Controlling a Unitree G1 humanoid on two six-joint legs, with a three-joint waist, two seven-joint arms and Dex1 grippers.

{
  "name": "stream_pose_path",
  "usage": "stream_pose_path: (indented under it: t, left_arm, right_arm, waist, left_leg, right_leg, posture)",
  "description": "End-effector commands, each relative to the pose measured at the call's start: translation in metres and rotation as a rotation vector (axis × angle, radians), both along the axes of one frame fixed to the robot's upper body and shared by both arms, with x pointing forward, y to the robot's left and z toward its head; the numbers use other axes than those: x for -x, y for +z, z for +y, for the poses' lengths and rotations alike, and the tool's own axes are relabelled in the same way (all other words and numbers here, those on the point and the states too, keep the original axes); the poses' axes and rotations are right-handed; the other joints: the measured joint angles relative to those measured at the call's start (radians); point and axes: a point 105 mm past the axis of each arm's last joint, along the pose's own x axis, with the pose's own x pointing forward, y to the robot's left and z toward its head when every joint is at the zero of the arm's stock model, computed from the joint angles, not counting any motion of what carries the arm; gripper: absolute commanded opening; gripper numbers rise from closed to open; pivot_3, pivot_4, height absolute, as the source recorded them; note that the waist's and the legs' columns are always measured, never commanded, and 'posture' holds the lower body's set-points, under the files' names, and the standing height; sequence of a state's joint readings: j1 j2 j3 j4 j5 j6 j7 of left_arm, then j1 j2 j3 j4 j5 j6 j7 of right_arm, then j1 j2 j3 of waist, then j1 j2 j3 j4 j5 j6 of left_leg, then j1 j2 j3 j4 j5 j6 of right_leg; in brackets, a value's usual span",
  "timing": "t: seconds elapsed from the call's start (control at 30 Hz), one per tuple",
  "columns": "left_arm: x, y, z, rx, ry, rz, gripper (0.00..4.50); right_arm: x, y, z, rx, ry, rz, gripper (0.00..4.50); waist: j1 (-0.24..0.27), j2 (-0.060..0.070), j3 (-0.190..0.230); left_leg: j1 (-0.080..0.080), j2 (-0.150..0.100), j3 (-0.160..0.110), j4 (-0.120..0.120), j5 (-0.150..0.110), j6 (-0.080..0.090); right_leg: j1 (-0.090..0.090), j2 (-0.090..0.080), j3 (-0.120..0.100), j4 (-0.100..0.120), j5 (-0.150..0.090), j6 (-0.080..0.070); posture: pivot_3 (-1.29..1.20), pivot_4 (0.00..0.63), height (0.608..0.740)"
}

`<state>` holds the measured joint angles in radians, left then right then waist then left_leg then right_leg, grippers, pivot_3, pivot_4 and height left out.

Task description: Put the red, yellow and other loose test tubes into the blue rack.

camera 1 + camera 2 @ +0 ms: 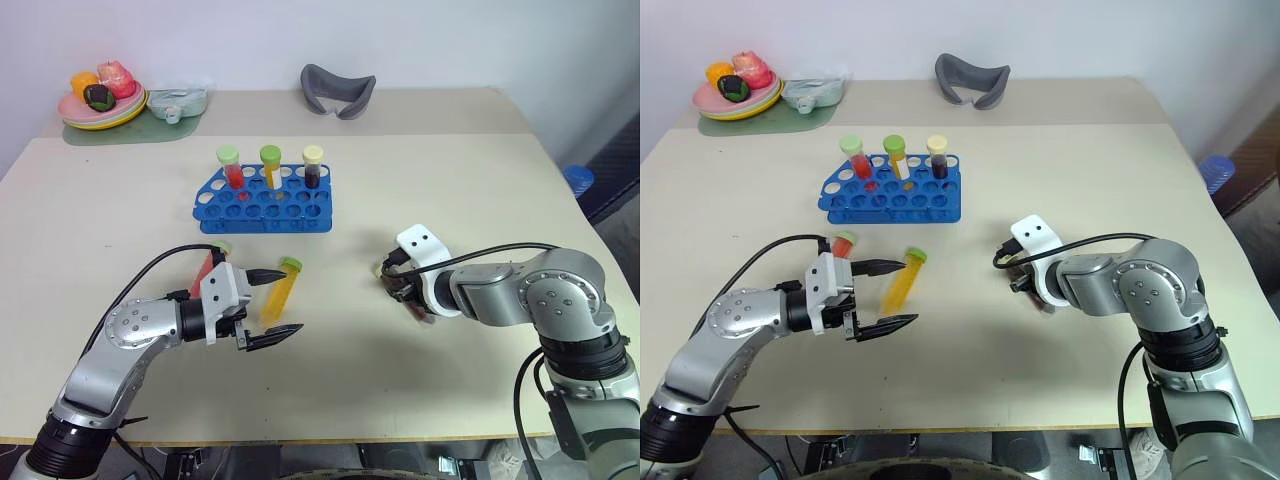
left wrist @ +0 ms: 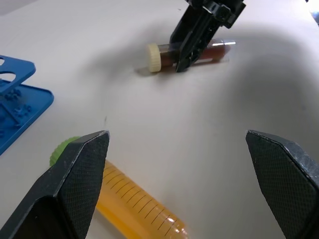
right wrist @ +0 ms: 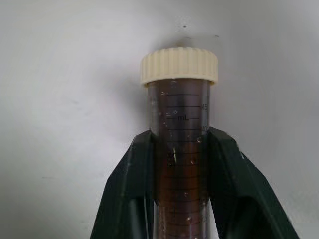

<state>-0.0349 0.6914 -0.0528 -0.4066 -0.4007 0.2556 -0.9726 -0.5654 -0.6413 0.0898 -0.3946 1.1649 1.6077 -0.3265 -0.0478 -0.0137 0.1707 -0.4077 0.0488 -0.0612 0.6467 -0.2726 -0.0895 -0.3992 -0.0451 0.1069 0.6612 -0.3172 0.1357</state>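
The blue rack (image 1: pixel 265 205) stands mid-table with three capped tubes upright in its back row. Three loose test tubes lie on the table. My right gripper (image 3: pixel 179 133) is shut on the dark brown one (image 3: pixel 179 149) just below its pale yellow cap (image 3: pixel 178 64); the tube (image 2: pixel 214 51) still rests flat on the table. The yellow-orange tube (image 1: pixel 280 292) with a green cap lies between the fingers of my open left gripper (image 1: pixel 294 300), untouched. The red tube (image 1: pixel 207 268) lies just behind my left gripper, partly hidden by it.
A plate of toy fruit (image 1: pixel 100 108) and a clear container (image 1: pixel 178 102) sit at the far left corner. A grey curved object (image 1: pixel 338 90) lies at the back middle. A blue item (image 1: pixel 578 178) is beyond the table's right edge.
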Motion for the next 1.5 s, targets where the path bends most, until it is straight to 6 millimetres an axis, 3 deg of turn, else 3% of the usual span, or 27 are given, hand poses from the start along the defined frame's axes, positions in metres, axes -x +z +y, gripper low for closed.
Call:
stream_pose_path:
  t: [0.03, 0.23, 0.33, 0.5, 0.7, 0.87, 1.13, 1.27, 1.5]
  left_arm:
    - [0.002, 0.002, 0.004, -0.003, 0.004, -0.036, 4.50]
    - [0.000, -0.004, 0.013, -0.002, 0.049, -0.045, 4.50]
    - [-0.018, 0.000, 0.034, 0.074, 0.245, -0.104, 4.50]
    - [-0.044, 0.014, 0.060, 0.260, 0.511, -0.170, 4.50]
    - [-0.062, 0.026, 0.071, 0.377, 0.668, -0.238, 4.50]
    - [-0.065, 0.029, 0.073, 0.415, 0.710, -0.240, 4.50]
    - [-0.062, 0.033, 0.067, 0.432, 0.694, -0.259, 4.50]
    - [-0.059, 0.034, 0.052, 0.446, 0.643, -0.238, 4.50]
    - [-0.055, 0.040, 0.038, 0.460, 0.599, -0.218, 4.50]
  right_arm:
    - [-0.003, 0.008, 0.005, -0.016, 0.016, -0.021, 0.80]
    - [-0.005, 0.033, 0.024, -0.035, 0.113, -0.121, 0.80]
    - [-0.011, 0.085, 0.055, -0.230, 0.228, -0.381, 0.80]
    - [-0.022, 0.116, 0.078, -0.342, 0.307, -0.665, 0.80]
    - [-0.061, 0.114, 0.121, -0.627, 0.231, -0.807, 0.80]
    - [-0.076, 0.104, 0.147, -0.663, 0.246, -0.912, 0.80]
    - [-0.092, 0.097, 0.154, -0.719, 0.202, -0.972, 0.80]
    - [-0.097, 0.101, 0.162, -0.767, 0.194, -0.998, 0.80]
    - [-0.106, 0.092, 0.170, -0.755, 0.177, -1.017, 0.80]
  waist:
    - [-0.001, 0.000, 0.000]
    - [0.000, 0.001, 0.000]
    - [0.001, 0.001, 0.001]
    - [0.003, 0.001, 0.001]
    - [-0.013, 0.000, 0.000]
    - [-0.023, 0.000, 0.000]
    - [-0.024, 0.001, 0.000]
    - [-0.026, 0.001, 0.000]
    - [-0.026, 0.001, 0.000]
  left_leg:
    - [0.000, 0.000, 0.000, 0.000, 0.000, 0.000]
    - [0.000, 0.000, 0.000, 0.000, 0.000, 0.000]
    - [-0.001, 0.000, 0.000, 0.000, 0.000, 0.000]
    - [-0.001, 0.000, 0.000, 0.000, 0.000, 0.001]
    - [0.000, 0.000, 0.000, 0.000, 0.000, 0.000]
    - [0.000, 0.000, 0.000, 0.000, 0.000, 0.000]
    - [0.000, 0.000, 0.000, 0.000, 0.001, -0.002]
    - [0.000, 0.000, 0.000, 0.000, 0.001, -0.002]
    - [0.001, 0.000, 0.000, 0.000, 0.001, -0.003]
  right_leg:
    - [0.000, 0.000, 0.000, 0.000, 0.000, 0.000]
    - [-0.001, 0.000, 0.000, 0.000, 0.000, 0.000]
    - [-0.002, 0.000, 0.000, 0.000, 0.000, 0.000]
    - [-0.001, 0.000, 0.000, -0.001, 0.000, 0.000]
    - [-0.001, 0.000, 0.000, 0.002, 0.000, 0.000]
    - [-0.002, 0.000, 0.000, 0.002, 0.000, 0.000]
    - [-0.002, 0.000, 0.000, 0.003, 0.000, 0.000]
    - [-0.002, 0.000, 0.000, 0.003, 0.000, 0.000]
    - [-0.002, 0.000, 0.000, 0.004, 0.000, 0.000]
  posture:
    - [0.00, 0.150, 0.740]
    - [0.00, 0.150, 0.740]
    - [0.00, 0.150, 0.740]
    - [0.00, 0.150, 0.740]
    - [0.00, 0.150, 0.740]
    - [0.00, 0.150, 0.740]
    - [0.00, 0.150, 0.740]
    - [0.00, 0.150, 0.740]
    - [0.00, 0.150, 0.740]
